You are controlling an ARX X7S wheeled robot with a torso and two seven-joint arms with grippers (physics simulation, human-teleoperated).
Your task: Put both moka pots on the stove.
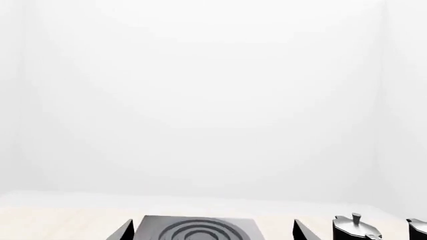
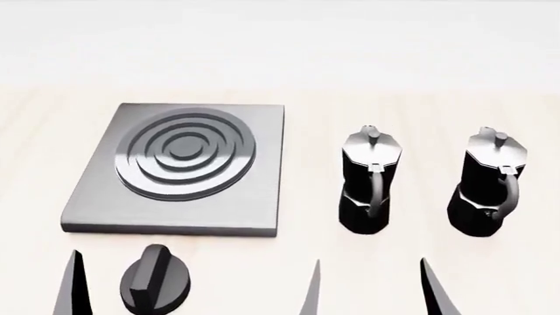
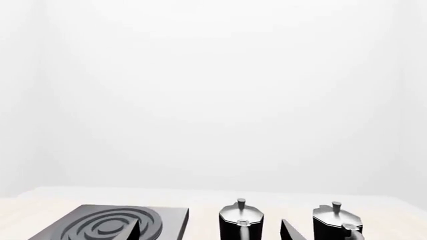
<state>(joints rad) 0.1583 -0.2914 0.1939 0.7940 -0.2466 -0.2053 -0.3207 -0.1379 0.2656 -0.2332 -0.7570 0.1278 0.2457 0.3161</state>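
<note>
The grey stove (image 2: pixel 92 203) lies flat at the left of the table, its ringed burner bare. Two black moka pots stand upright to its right, one nearer the stove (image 2: pixel 366 184) and one further right (image 2: pixel 488 187), handles toward me. My left gripper (image 1: pixel 212 234) is open and the stove (image 1: pixel 200 227) shows between its fingers, well ahead. My right gripper (image 3: pixel 213 234) is open too, with the nearer moka pot (image 3: pixel 240 222) framed in its gap and the other pot (image 3: pixel 335 222) beyond one finger. Neither gripper touches anything. In the head view only fingertips (image 2: pixel 75 289) (image 2: pixel 437 289) show at the bottom edge.
A squat round black dial knob (image 2: pixel 156 283) sits on the light wooden table (image 2: pixel 411 111) just in front of the stove, close to the left gripper's fingertip. A plain white wall rises behind the table's far edge.
</note>
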